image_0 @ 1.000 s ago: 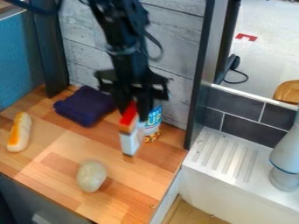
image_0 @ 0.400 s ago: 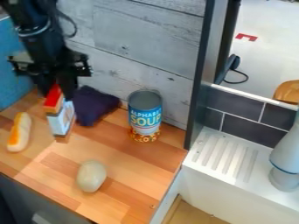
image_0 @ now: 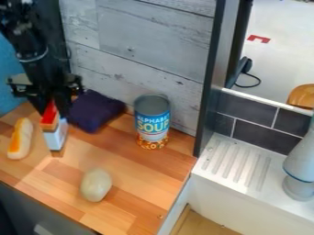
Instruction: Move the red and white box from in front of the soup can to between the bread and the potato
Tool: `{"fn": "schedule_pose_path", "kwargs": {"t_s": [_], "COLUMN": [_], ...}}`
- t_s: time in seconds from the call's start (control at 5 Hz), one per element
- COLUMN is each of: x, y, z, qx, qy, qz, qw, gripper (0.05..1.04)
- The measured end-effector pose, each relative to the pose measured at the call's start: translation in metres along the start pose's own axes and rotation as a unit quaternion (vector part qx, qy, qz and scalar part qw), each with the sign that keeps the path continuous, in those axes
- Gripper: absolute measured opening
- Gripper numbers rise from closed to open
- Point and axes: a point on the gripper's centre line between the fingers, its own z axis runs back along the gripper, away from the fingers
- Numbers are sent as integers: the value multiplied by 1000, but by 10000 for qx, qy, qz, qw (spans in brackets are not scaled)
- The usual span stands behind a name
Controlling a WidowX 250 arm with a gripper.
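Wooden counter (image_0: pixel 131 170) in light and dark blocks, grey plank wall (image_0: pixel 153 43) behind it, dark upright post (image_0: pixel 211 78), dark tiles (image_0: pixel 264 131) with pale joints, white ribbed drainboard (image_0: pixel 236 167), pale floor (image_0: pixel 282 41) beyond that lay brightly lit.

Small box (image_0: pixel 55 137), narrow, straight-sided, taller than wide. Red at top, orange band under that, then white to pale blue body on the lower part. Printing too blurry to make out. Held by its top end in the gripper (image_0: pixel 54 102), near upright, slight lean, long side running up-down. Located at left back part of the desk (image_0: pixel 131 183), nearer the back edge than the front edge, well apart from the right edge. Can't tell if bottom end touches the desk or sits just above. Upper end partly hidden.
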Motion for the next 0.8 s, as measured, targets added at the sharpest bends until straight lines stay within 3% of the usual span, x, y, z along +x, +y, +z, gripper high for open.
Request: {"fn": "schedule_pose_path", "kwargs": {"t_s": [0.4, 0.8], "x": [13, 20], "y": [17, 13], "z": [-43, -61], "qx": [-65, -186], "qy": [199, 323], "qz": [258, 293], "qw": [9994, 9989], "gripper": [395, 394]}}
